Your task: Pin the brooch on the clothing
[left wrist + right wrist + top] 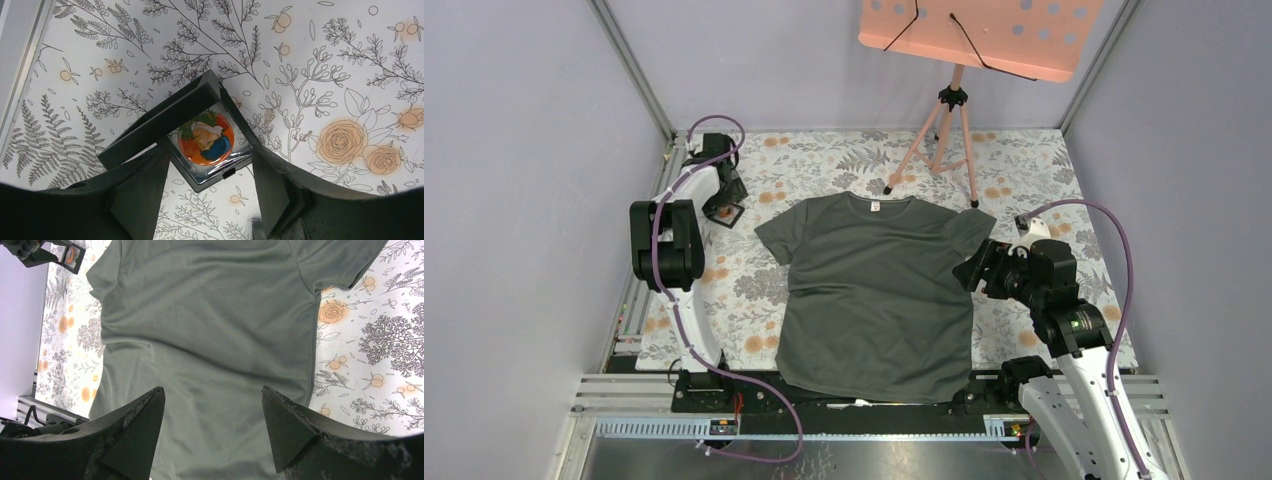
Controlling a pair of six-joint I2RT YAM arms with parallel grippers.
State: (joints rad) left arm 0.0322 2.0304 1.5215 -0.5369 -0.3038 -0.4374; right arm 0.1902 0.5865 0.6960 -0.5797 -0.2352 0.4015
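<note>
The brooch is a small round orange pin with a blue, white and green picture. It lies in an open black square case on the flowered cloth. My left gripper grips the case, one finger on each side of it, not touching the brooch. The clothing, a dark grey-green T-shirt, lies flat in the middle of the table, neck at the far side. My right gripper is open and empty above the shirt, near its right sleeve.
A pink music stand on a tripod stands at the back, its feet close to the shirt's collar. The case sits at the far left by the frame rail. Flowered cloth shows around the shirt.
</note>
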